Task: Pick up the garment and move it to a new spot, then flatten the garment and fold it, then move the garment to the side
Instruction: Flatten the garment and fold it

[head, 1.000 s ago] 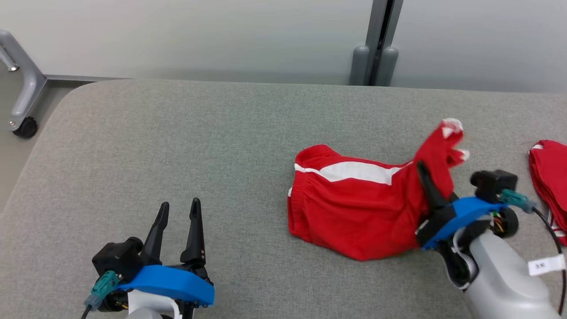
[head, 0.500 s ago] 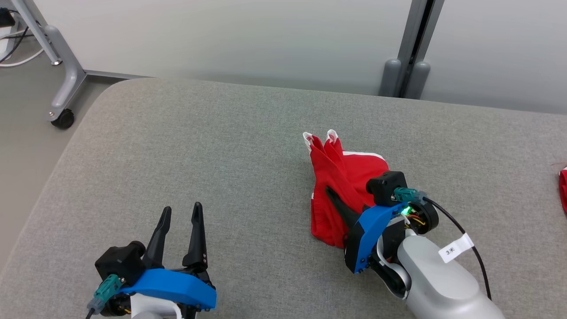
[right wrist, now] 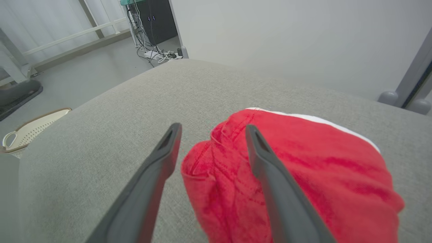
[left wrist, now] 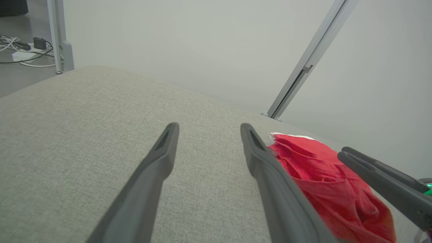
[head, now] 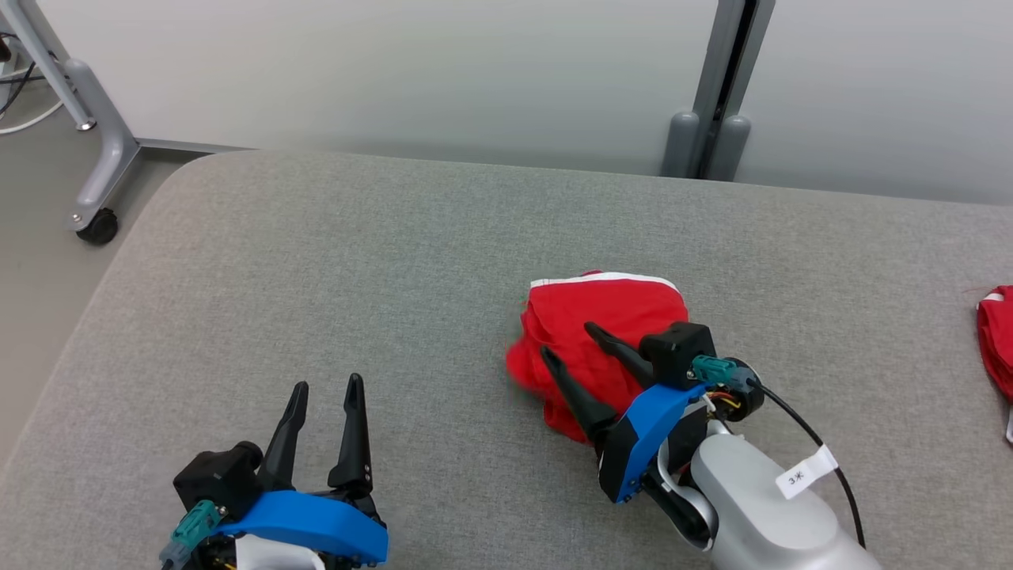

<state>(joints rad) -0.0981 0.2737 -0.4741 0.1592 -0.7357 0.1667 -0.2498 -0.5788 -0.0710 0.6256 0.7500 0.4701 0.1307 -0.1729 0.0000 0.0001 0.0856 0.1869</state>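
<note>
Grey woven fabric covers the broad surface, which runs back to a pale wall, and off its far left corner a castor of a metal frame stands on the floor. At the near left the left hand hovers over bare cloth with its two dark fingers spread wide and nothing between them. Well apart to its right, near the middle of the surface, lies the red garment. It is folded over into a compact bundle with a white band along its far edge. That band runs left to right, but otherwise the bundle shows no clear long axis. The right hand comes in from the near right and points away and leftward across the bundle. Its fingers are parted wide: one lies over the red cloth and the other over the bundle's left edge, and they clamp nothing. Further right, at the picture's edge, sits another red cloth. The garment has been laid out and is being folded, its right end just brought over to the left. The right arm is much the nearer, right on top of the bundle, while the left would have to cross rightward to reach the bundle's left edge.
</note>
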